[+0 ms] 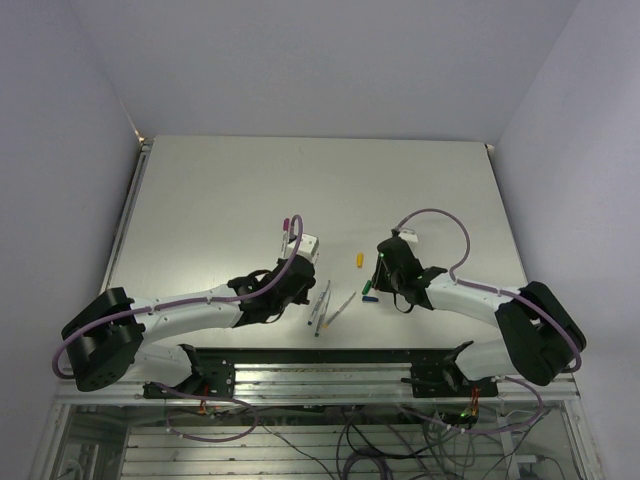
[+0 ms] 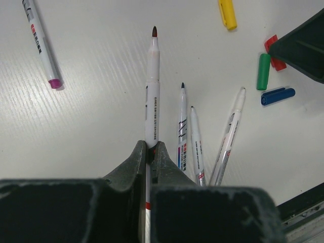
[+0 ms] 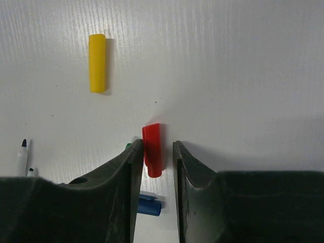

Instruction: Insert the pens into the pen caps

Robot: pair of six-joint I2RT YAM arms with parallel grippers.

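Note:
My left gripper (image 2: 150, 147) is shut on a grey-white pen (image 2: 152, 91), whose dark red tip points away from me above the table. Three uncapped pens (image 2: 183, 131) lie fanned just right of it. My right gripper (image 3: 156, 145) is open and low at the table, its jaws straddling a red cap (image 3: 152, 149); the left finger (image 3: 132, 167) touches it and a gap shows on the right. A blue cap (image 3: 150, 204) and a sliver of a green cap (image 3: 128, 146) lie by that finger. A yellow cap (image 3: 97, 62) lies farther off. In the top view both grippers, left (image 1: 303, 283) and right (image 1: 378, 280), are near the table's front middle.
A pen with a purple cap on it (image 2: 40, 43) lies apart just beyond my left gripper in the top view (image 1: 284, 232). The loose pens (image 1: 322, 305) lie between the two grippers. The table's near edge and metal rail (image 2: 304, 207) are close in front of the pens.

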